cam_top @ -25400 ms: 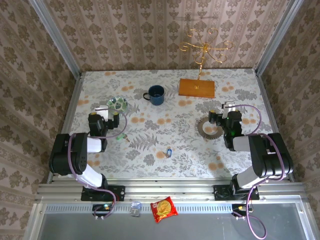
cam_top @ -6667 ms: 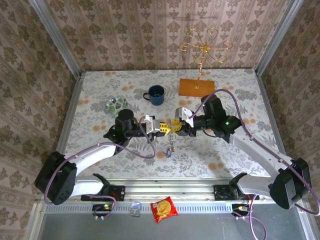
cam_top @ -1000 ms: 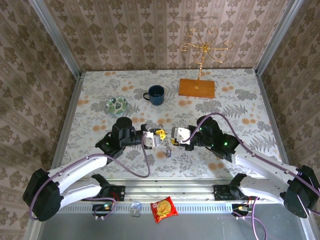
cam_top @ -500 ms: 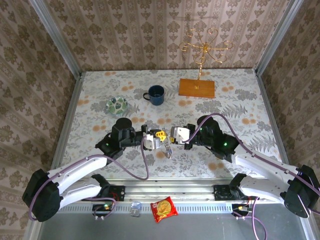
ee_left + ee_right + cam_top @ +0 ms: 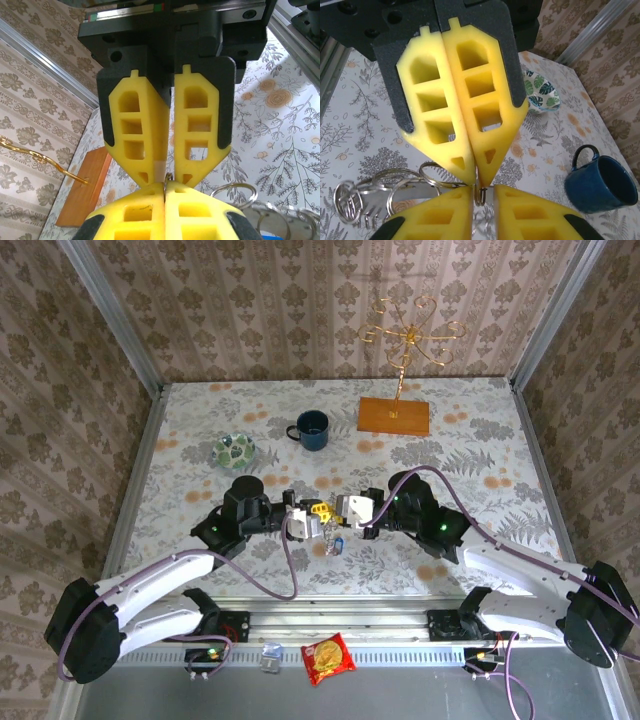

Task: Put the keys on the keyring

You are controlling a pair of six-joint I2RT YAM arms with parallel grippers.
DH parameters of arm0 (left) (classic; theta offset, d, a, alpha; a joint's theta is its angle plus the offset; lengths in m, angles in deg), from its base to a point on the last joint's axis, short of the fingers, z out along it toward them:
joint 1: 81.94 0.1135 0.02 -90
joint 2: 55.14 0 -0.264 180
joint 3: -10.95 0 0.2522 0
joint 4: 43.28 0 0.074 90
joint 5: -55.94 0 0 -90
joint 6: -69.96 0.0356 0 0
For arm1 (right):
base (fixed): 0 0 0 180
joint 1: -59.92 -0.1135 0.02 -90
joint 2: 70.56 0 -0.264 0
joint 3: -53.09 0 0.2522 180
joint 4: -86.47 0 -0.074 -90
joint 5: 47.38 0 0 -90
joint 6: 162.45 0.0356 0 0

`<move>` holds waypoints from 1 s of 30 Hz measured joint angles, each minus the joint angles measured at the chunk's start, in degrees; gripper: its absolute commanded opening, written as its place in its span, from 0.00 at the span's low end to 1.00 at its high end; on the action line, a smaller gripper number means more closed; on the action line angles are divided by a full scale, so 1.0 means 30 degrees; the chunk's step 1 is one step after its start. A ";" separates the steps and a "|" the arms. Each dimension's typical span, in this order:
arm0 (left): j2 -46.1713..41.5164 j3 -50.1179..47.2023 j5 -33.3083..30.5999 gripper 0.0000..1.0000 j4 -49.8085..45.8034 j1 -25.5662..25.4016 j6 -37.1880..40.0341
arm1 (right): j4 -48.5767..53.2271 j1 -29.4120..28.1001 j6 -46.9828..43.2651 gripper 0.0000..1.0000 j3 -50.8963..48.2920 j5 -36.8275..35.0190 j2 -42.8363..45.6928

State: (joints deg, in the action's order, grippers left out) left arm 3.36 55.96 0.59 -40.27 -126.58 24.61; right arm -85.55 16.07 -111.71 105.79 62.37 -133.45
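Closure is seen at the left end effector. The left gripper [image 5: 165, 175] is pressed fully together, its yellow pads [image 5: 135, 135] parted by no more than a seam, and a thin wire loop [image 5: 479, 193] is pinched at the very tips. The right gripper [image 5: 475, 175] is set tip to tip against it from the opposite side. Its pads are still a little apart, closing, and the same loop appears to be between their points, not yet pinched.

From the left gripper's pinch the bunch is hung downward toward the table [image 5: 470, 460]. Further wire rings [image 5: 395, 185] are seen just beside the loop. The keyring [image 5: 282, 214], known by its ridged, coil-like edge, is slung below and to one side of the tips: lower right in the left wrist view, lower left in the right wrist view. Its long axis is judged to run roughly down from the pinch, so it is presented nearly edge-on to the overhead camera.

The blue key [image 5: 338, 544] is seen just under the meeting point from above. Whether it rests on the table or hangs with the bunch cannot be told, nor which way its blade points.

Neither arm is the nearer, since both sets of tips are at the loop. Any threading is judged to be directed downward from there.
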 measured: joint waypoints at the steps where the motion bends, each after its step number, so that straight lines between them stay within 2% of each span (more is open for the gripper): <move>1: 0.0015 0.0000 -0.0015 0.00 -0.0007 0.0015 -0.0029 | -0.0036 -0.0007 0.0007 0.07 0.0000 0.0000 -0.0051; 3: 0.0066 -0.0007 -0.0022 0.00 -0.0015 0.0073 -0.0328 | -0.0095 -0.0015 0.0022 0.00 0.0000 0.0007 -0.0219; 7: 0.0342 -0.0153 0.0117 0.01 0.0022 0.0306 -0.1231 | -0.0321 0.0000 0.0226 0.00 0.0000 0.0007 -0.0787; 10: 0.0357 -0.0546 0.0240 0.05 0.0168 0.0576 -0.2164 | -0.0794 0.0029 0.0699 0.00 -0.0058 0.0291 -0.1450; 18: -0.0641 -0.2739 0.0393 0.26 0.1450 0.1078 -0.4830 | -0.2776 0.0073 0.2171 0.00 -0.0474 0.1763 -0.3497; 22: -0.1668 -0.3803 0.1064 0.36 0.2244 0.2076 -0.6091 | -0.3840 0.0255 0.2659 0.00 -0.0466 0.2455 -0.4095; 30: -0.1435 -0.4947 0.1370 0.34 0.3971 0.3067 -0.7584 | -0.4889 0.0576 0.3177 0.00 -0.0466 0.3512 -0.4925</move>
State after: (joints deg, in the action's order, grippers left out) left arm -0.95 41.12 4.70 -28.36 -117.38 1.85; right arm -100.22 17.79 -102.18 104.39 72.91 -148.23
